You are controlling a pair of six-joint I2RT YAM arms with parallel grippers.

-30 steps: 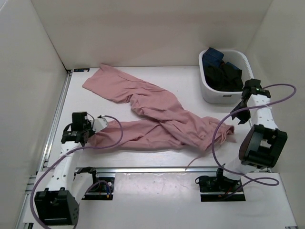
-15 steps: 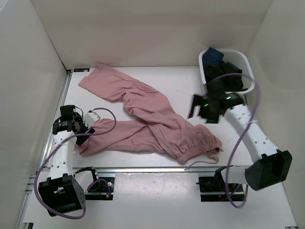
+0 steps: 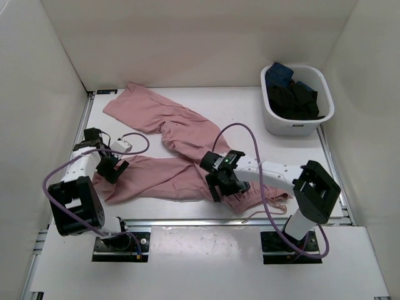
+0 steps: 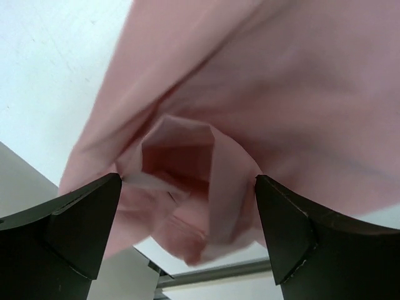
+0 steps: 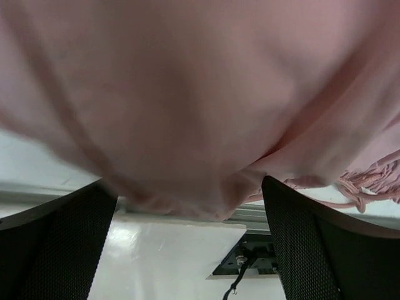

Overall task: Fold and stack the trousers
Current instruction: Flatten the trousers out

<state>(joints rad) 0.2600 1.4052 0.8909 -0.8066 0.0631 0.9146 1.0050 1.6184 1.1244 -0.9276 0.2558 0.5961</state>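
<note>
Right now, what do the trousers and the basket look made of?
The trousers: soft, thin matte cloth, probably knit or light woven; it drapes in loose wrinkles and folds. The basket: likely moulded plastic, white, smooth with slight sheen; rigid walls, slotted side.

The dusty-pink trousers (image 3: 187, 134) lie unfolded and rumpled on the white surface (image 3: 237, 112). 1 leg stretches to the far left and the other runs along the near left. The gathered waist and its drawstring (image 5: 359, 199) bunch at the near right.
</note>
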